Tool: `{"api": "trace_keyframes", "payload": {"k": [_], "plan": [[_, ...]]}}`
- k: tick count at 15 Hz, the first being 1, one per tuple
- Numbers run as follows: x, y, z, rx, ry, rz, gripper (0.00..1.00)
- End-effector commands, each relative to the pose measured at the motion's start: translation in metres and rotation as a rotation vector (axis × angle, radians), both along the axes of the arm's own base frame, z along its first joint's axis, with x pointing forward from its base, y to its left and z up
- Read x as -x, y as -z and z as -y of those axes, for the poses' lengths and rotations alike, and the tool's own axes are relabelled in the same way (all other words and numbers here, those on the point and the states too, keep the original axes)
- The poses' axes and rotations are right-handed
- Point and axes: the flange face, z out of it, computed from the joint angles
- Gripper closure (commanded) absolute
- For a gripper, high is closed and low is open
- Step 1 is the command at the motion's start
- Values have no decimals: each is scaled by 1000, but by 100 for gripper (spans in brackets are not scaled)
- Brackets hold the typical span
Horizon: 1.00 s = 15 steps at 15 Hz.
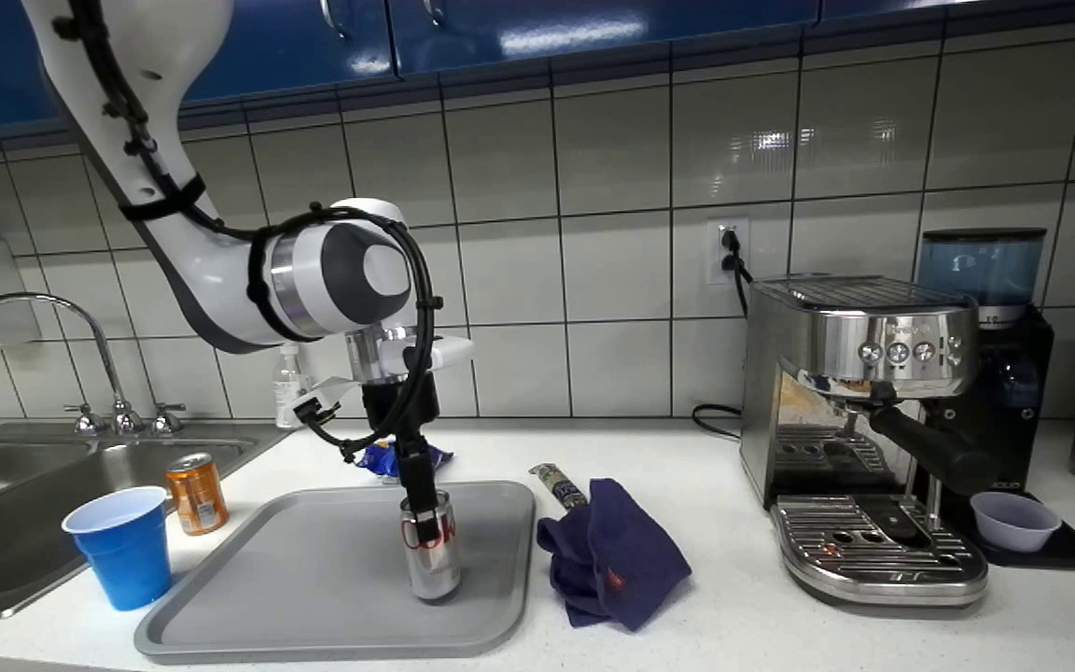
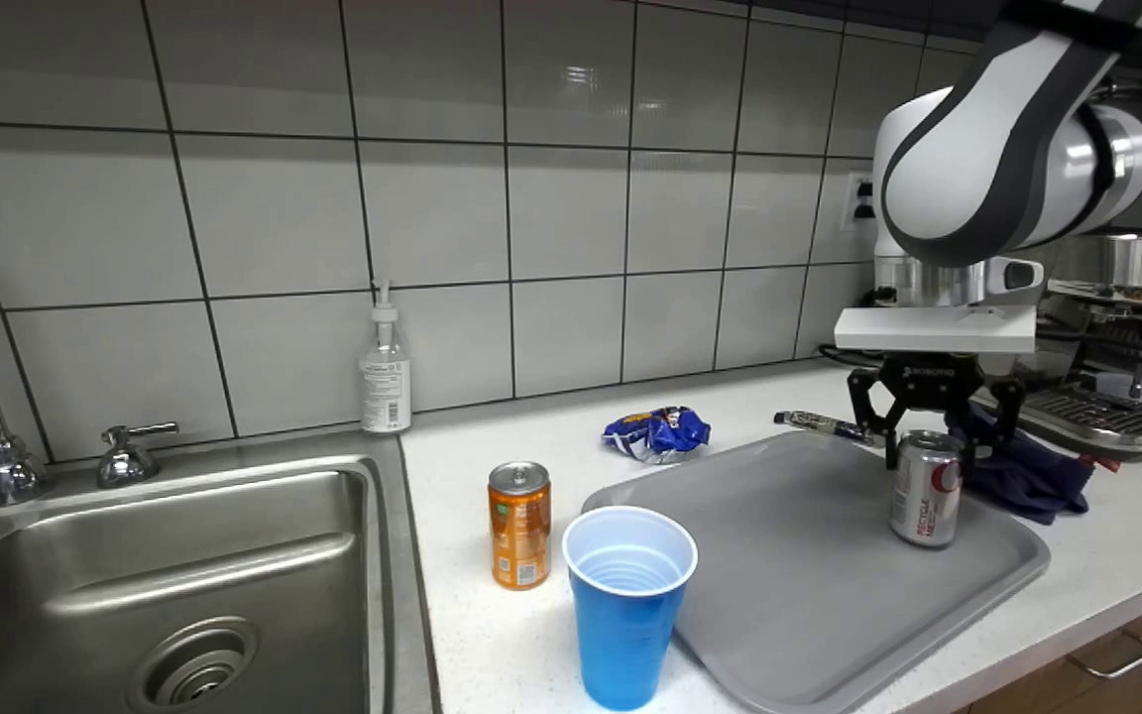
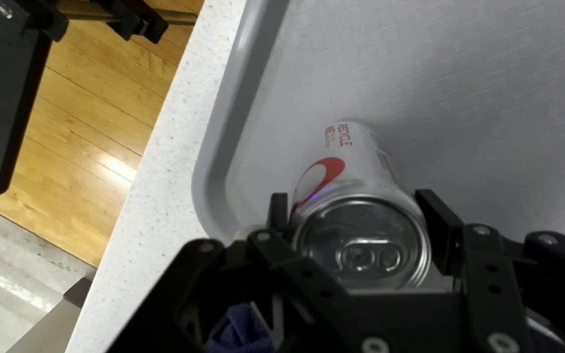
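A silver can with red lettering [image 1: 432, 565] stands upright on the grey tray [image 1: 314, 569], near the tray's coffee-machine end. My gripper [image 2: 930, 453] points down over it, a black finger on either side of the can's upper part. From the wrist, the can's lid and pull tab [image 3: 363, 255] face the camera, and both finger pads [image 3: 437, 223] lie against its sides, so the gripper looks shut on the can. Its base appears to rest on the tray [image 2: 789, 585]; whether a small gap lies beneath, I cannot tell.
A blue cup [image 1: 127, 551] and an orange can [image 2: 519, 531] stand between tray and sink [image 2: 184, 555]. Behind the tray lie a blue wrapper [image 2: 658, 434] and a patterned stick-like item [image 1: 558, 485]. A purple cloth [image 1: 612, 560] and coffee machine [image 1: 864, 345] are on the far side.
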Motion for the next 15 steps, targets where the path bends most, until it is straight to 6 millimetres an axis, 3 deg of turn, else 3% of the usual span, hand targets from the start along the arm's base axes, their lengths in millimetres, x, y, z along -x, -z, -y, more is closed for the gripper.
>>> {"api": "trace_keyframes", "payload": {"k": [1, 15], "plan": [[-15, -10, 2, -6, 23, 30, 59], [-84, -15, 7, -12, 81, 80, 59]]}}
